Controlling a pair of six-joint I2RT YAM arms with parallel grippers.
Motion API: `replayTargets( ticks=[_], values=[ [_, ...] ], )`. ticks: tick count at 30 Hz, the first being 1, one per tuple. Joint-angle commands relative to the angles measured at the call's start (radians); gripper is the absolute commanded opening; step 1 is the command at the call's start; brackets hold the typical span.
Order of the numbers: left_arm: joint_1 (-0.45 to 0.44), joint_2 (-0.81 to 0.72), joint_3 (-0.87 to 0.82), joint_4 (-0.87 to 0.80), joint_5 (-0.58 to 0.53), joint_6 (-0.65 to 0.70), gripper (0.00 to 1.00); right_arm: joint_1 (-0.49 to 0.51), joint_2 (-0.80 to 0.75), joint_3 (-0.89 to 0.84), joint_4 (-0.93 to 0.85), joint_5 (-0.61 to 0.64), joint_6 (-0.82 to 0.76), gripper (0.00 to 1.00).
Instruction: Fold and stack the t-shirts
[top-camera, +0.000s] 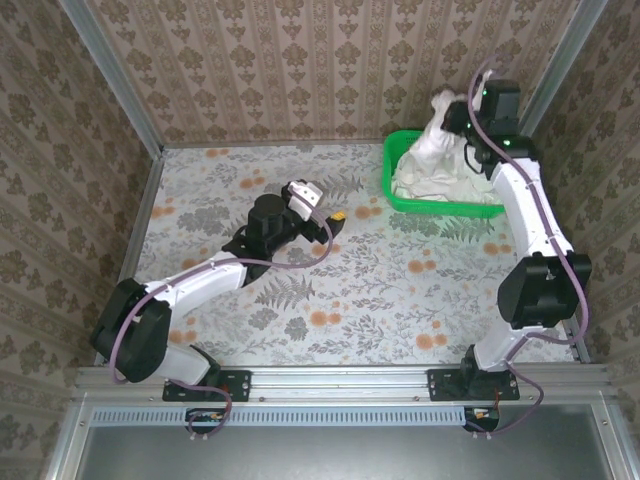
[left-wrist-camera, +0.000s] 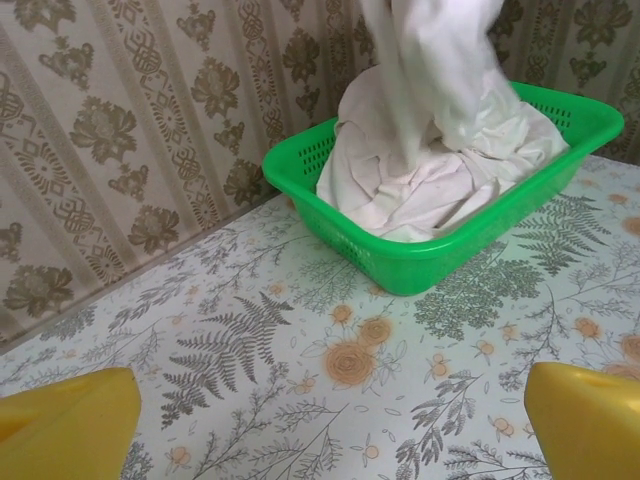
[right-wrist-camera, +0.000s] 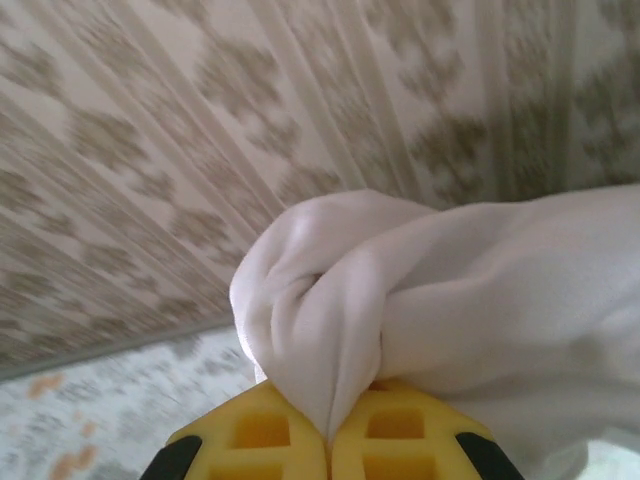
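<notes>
Right end effector in the top view sat at 1 o'clock of the counter, above the green basket, clamped on a bunched white t-shirt that was lifted clear of the rim. More white t-shirts lay heaped in the basket. Left end effector hovered near mid-counter, pointing toward 3 o'clock, well apart from the basket; its jaws were spread with nothing between them.

Left wrist view: yellow fingers at 7 and 5 o'clock, wide apart, bare floral counter between them. Basket at 1 o'clock against the patterned wall; a t-shirt hung stretched upward out of the frame from the pile in it.

Right wrist view: yellow fingers at 6 o'clock pressed together, pinching a fold of white t-shirt that bulged up and draped toward 3 o'clock. Blurred wall behind. No print visible on the cloth.
</notes>
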Motion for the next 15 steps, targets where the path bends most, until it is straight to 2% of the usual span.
replayTargets(
  ticks=[1,7,13,15],
  values=[
    [0.017,-0.019,0.024,0.024,-0.013,-0.044,1.0,-0.003,-0.054,0.158,0.057,-0.122,0.02,0.0],
    [0.046,-0.031,0.006,0.036,-0.034,-0.092,1.0,0.024,0.008,0.48,-0.03,-0.255,0.023,0.0],
    [0.109,-0.083,-0.04,0.029,-0.053,-0.134,1.0,0.126,0.204,0.941,-0.208,-0.44,-0.001,0.0],
    [0.139,-0.12,-0.062,0.014,-0.065,-0.15,1.0,0.162,0.248,1.005,-0.197,-0.493,0.046,0.0]
  ],
)
